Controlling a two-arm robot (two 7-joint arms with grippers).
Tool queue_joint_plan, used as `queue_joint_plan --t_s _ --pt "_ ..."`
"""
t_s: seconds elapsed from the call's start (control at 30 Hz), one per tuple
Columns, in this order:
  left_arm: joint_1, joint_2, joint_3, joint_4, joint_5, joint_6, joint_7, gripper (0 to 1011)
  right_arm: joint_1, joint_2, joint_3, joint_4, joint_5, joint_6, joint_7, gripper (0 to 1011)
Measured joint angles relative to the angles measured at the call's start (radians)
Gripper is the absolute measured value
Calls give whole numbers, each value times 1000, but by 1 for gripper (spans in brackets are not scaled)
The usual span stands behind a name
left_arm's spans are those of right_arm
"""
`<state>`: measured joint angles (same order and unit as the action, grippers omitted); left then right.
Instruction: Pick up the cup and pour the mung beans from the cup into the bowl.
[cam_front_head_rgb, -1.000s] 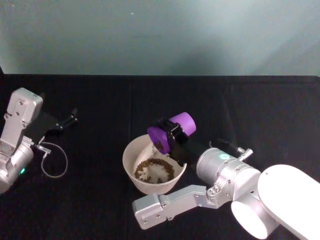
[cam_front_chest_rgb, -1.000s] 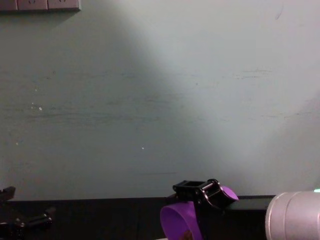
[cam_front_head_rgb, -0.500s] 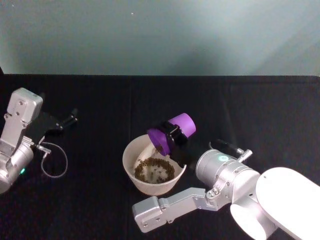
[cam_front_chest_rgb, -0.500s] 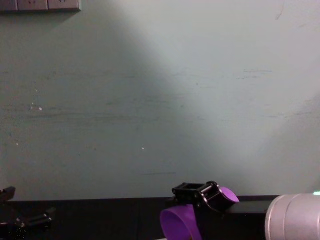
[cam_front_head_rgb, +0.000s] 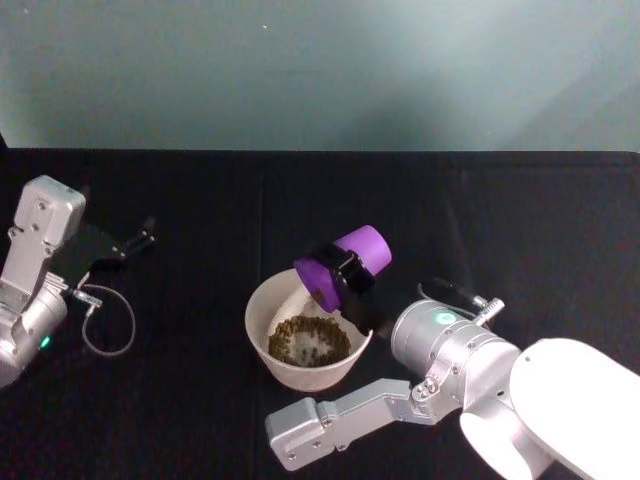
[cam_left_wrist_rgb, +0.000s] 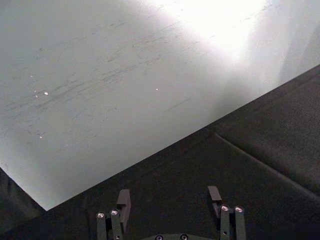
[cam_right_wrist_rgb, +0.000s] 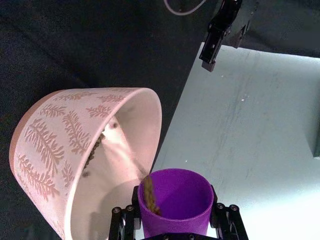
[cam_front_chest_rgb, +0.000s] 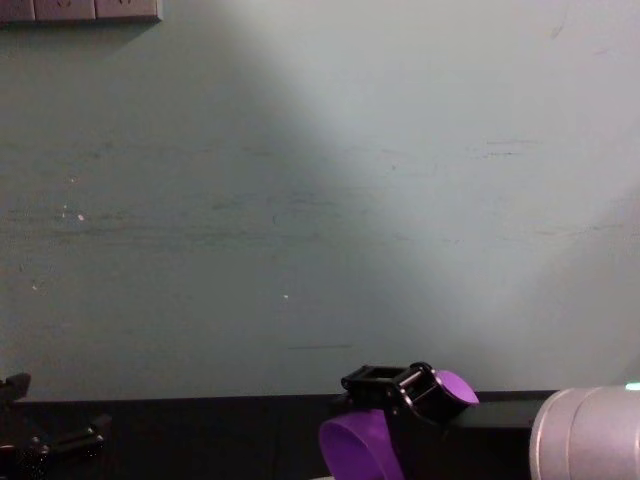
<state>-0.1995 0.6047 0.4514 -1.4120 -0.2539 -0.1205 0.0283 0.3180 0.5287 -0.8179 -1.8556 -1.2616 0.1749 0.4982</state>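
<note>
- Black worktop (cam_front_head_rgb: 520, 220): my right claw (cam_front_head_rgb: 347, 272) stays clamped on the tipped cup (cam_front_head_rgb: 365, 243) over the bowl (cam_front_head_rgb: 310, 376).
- Beans (cam_front_head_rgb: 305, 340) mostly landed; pour nearly done.
- Left claw (cam_front_head_rgb: 143, 236) open, parked.

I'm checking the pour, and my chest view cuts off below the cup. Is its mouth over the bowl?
Observer: Yes, the right hand holds the cup tipped, mouth above the bowl.
Operator: Any beans in the bowl?
Observer: Yes, mung beans cover its bottom.
Operator: Is the left hand near?
Observer: No, the left hand hangs open far to the bowl's left.
</note>
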Motion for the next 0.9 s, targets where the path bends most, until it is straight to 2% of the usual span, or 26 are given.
queue_joint_plan --t_s 0.4,0.7,0.9 --pt "0 0 0 0 0 0 0 1000 8 2 -15 -1 -36 4 13 739" --pt "0 0 0 0 0 0 0 1000 20 1 -45 -3 -103 18 39 739" --pt "0 0 0 0 0 0 0 1000 22 0 -52 -6 -127 23 46 739"
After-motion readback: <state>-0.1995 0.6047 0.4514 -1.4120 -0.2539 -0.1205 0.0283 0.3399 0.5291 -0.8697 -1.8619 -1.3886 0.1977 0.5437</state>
